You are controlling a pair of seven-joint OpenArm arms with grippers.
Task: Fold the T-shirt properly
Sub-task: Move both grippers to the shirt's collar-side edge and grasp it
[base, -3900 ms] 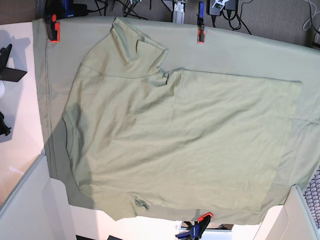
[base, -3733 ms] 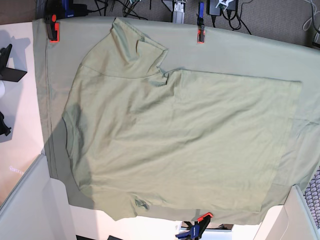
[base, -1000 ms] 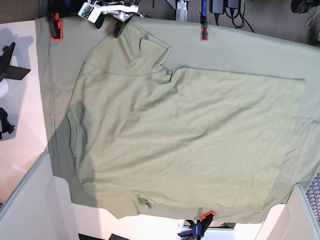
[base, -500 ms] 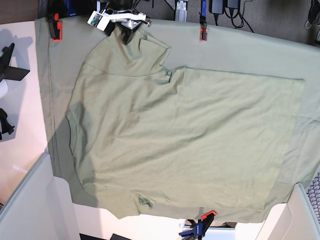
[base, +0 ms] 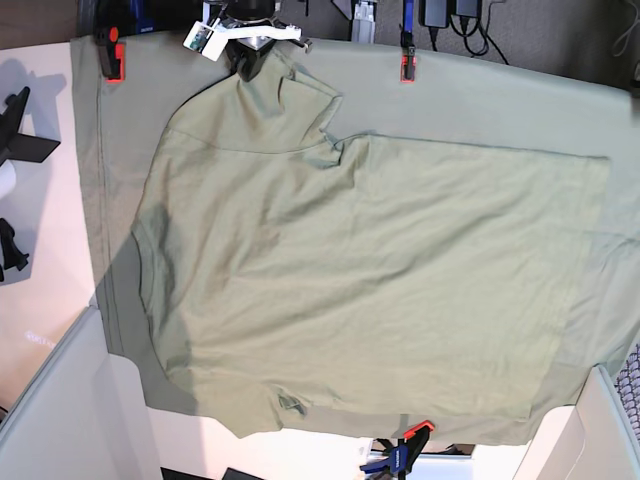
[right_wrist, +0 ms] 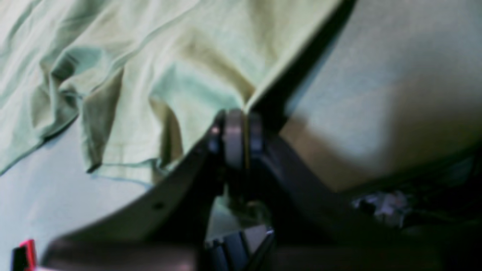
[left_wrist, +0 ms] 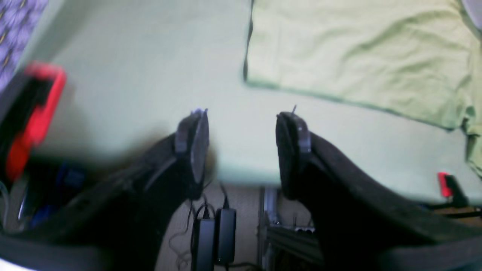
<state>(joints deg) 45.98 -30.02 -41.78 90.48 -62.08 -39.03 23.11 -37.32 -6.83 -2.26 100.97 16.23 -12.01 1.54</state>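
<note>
Gripping: right gripper (right_wrist: 235, 131) has its jaws pinched together on the hem of the shirt's near sleeve.
Shirt position: T-shirt (base: 350, 290) lies flat on the green sheet (base: 500, 100), long axis across the table, collar on the right gripper's side.
Left gripper (left_wrist: 241, 150): jaws wide apart, holding nothing, at the sheet's edge; shirt hem lies ahead, apart.
Nearer arm: right.
Fabric: soft, thin, wrinkled cotton; limp, likely to sag.
Sheet: clipped by red clamps (base: 405, 66).
</note>
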